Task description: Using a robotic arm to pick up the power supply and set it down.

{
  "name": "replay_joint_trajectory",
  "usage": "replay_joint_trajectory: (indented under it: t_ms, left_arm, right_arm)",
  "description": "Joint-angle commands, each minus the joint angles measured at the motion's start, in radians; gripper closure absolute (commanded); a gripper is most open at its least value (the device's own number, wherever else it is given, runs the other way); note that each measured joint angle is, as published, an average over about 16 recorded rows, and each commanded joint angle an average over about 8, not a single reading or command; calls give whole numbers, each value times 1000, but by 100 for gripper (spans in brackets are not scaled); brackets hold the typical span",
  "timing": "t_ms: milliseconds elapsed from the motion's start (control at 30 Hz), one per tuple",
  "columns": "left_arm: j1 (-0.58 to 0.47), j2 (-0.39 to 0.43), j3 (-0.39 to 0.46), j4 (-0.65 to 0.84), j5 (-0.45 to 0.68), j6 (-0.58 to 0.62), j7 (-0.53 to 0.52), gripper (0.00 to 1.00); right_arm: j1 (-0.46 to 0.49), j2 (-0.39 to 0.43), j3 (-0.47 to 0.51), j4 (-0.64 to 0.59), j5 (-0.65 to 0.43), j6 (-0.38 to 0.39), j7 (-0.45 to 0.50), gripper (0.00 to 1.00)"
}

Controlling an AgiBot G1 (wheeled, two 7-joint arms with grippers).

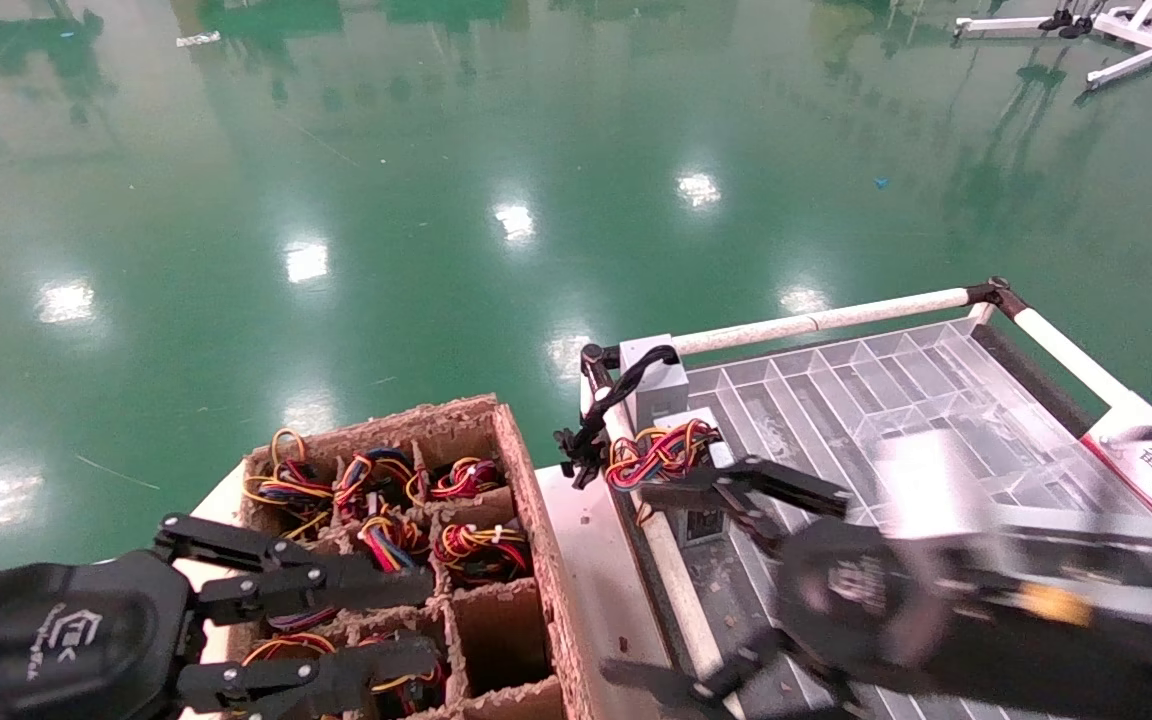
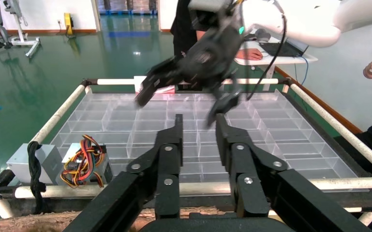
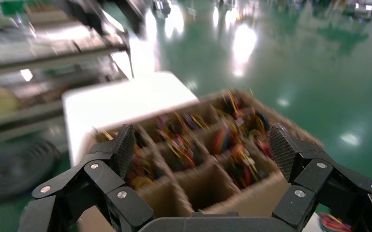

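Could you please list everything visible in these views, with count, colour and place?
Power supply: one set down, grey with coloured wires, near corner of the clear tray.
Plain grey block: one, black cable, beside it at the rail.
Divided tray: one, clear, inside white-railed cart.
Cardboard crate: one, brown, cells holding wired units; exact count unclear.
Floor: green.
Left end effector: black, open, over the crate.
Right end effector: black, open, over the tray.

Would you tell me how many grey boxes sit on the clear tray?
2, side by side in one corner of the tray: the wired box and the black-cabled box.
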Motion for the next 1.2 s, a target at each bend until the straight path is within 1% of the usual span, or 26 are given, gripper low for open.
replay_joint_trajectory:
  t_ms: [33, 100, 233, 467, 500, 533, 567, 733, 767, 800, 833, 1033, 1133, 1200]
  left_arm:
    - [0, 0, 0, 0, 0, 0, 0, 100]
    - [0, 0, 0, 0, 0, 0, 0, 100]
    - [0, 0, 0, 0, 0, 0, 0, 100]
    - [0, 0, 0, 0, 0, 0, 0, 100]
    - [0, 0, 0, 0, 0, 0, 0, 100]
    - [0, 0, 0, 0, 0, 0, 0, 100]
    - [0, 0, 0, 0, 0, 0, 0, 100]
    - [0, 0, 1, 0, 0, 0, 0, 100]
    - [0, 0, 1, 0, 0, 0, 0, 100]
    - [0, 0, 1, 0, 0, 0, 0, 100]
    - [0, 0, 1, 0, 0, 0, 0, 100]
    - [0, 0, 1, 0, 0, 0, 0, 96]
    - [0, 0, 1, 0, -1, 0, 0, 91]
    - [0, 0, 1, 0, -1, 0, 0, 85]
  right_arm:
    - [35, -34, -31, -22, -72, 25, -11, 0]
    - [76, -77, -61, -60, -128, 34, -28, 0]
    - [148, -162, -107, -147, -206, 41, -75, 0]
    - [255, -289, -167, -320, -305, 39, -180, 0]
    - [269, -306, -174, -345, -315, 37, -195, 1]
    - [282, -321, -181, -369, -326, 34, -210, 7]
    - [296, -337, -188, -393, -336, 32, -226, 17]
    - [358, -413, -220, -511, -379, 22, -297, 79]
    - [370, -428, -227, -533, -389, 21, -310, 90]
    - [381, -443, -233, -556, -398, 19, -323, 97]
    - [392, -457, -239, -577, -406, 17, -334, 100]
    - [441, -527, -266, -694, -444, 21, -400, 100]
    - [457, -553, -274, -746, -455, 28, -430, 100]
    - [466, -566, -277, -779, -460, 33, -448, 100]
